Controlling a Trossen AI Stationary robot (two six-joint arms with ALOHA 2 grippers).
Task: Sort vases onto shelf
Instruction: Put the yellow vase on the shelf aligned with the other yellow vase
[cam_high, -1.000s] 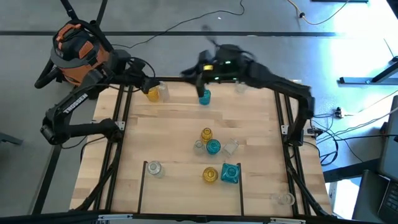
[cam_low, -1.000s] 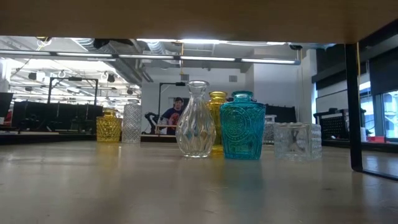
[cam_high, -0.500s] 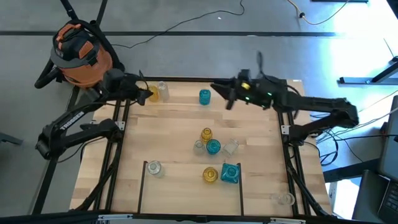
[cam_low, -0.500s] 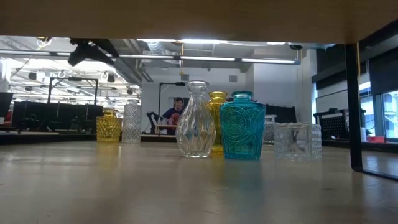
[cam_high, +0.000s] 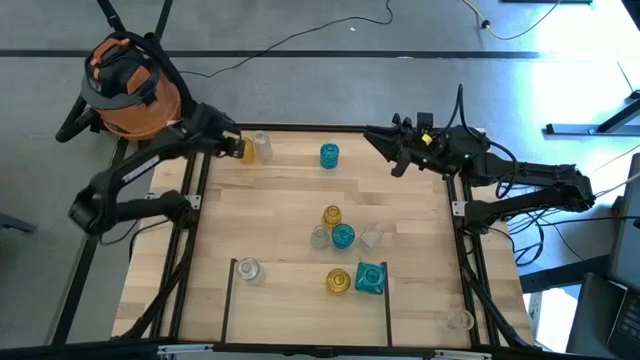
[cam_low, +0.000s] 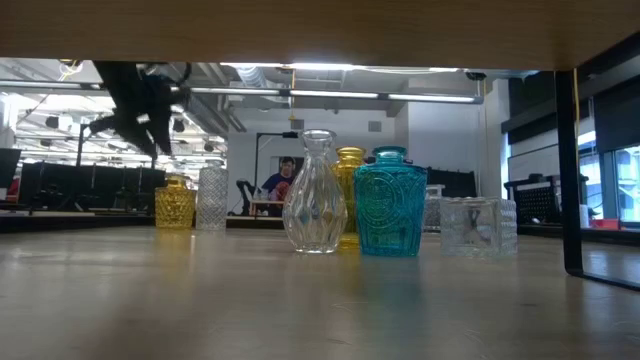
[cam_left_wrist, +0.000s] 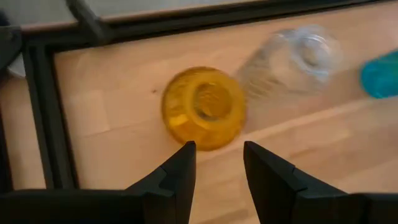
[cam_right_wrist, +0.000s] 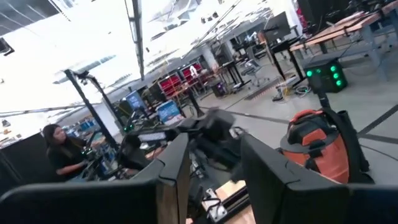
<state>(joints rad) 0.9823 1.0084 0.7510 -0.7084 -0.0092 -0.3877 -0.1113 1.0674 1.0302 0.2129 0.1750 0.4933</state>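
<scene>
Pale-wood shelf (cam_high: 280, 215) below me: my left claw (cam_high: 233, 147), fingers slightly apart and empty, hangs over the yellow vase (cam_high: 246, 150) at the back left. Seven vases cluster mid-shelf, unsorted. Right claw (cam_high: 385, 140), slightly parted, holds nothing. The low view shows the person (cam_low: 283, 183) behind.

On the pale-wood shelf (cam_high: 280, 220), an amber vase (cam_high: 246, 150), a clear vase (cam_high: 263, 147) and a teal vase (cam_high: 329, 155) stand upright along the far edge. More amber, teal and clear vases cluster mid-shelf; one clear one stands alone at the near right corner (cam_high: 458, 320).
</scene>
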